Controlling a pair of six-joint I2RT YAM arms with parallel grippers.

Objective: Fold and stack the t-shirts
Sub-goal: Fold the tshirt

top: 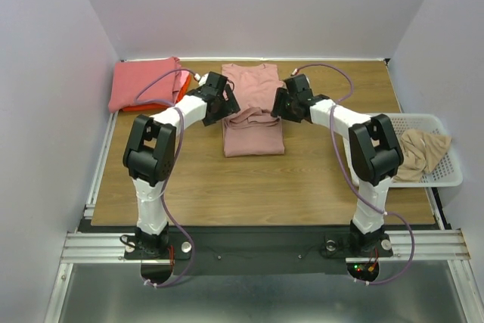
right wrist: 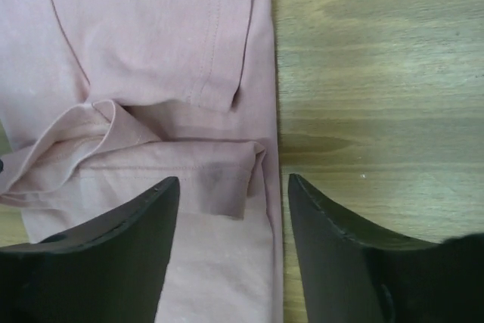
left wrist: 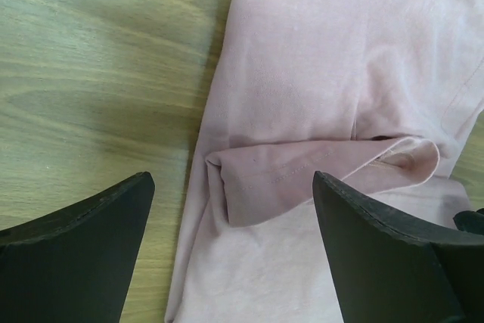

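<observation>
A dusty pink t-shirt (top: 253, 111) lies partly folded in the middle of the table, with a rumpled hem across its middle. My left gripper (top: 227, 104) is open above the shirt's left edge; in the left wrist view (left wrist: 233, 183) the folded hem (left wrist: 302, 179) lies between its fingers. My right gripper (top: 278, 105) is open above the shirt's right edge (right wrist: 261, 111), with the hem corner (right wrist: 227, 179) between its fingers. A folded coral-red shirt (top: 144, 83) lies on an orange one (top: 162, 105) at the back left. A tan shirt (top: 422, 153) sits crumpled in the basket.
The white mesh basket (top: 446, 175) stands at the table's right edge. White walls close in the left, back and right. Bare wooden tabletop (top: 249, 187) lies in front of the pink shirt.
</observation>
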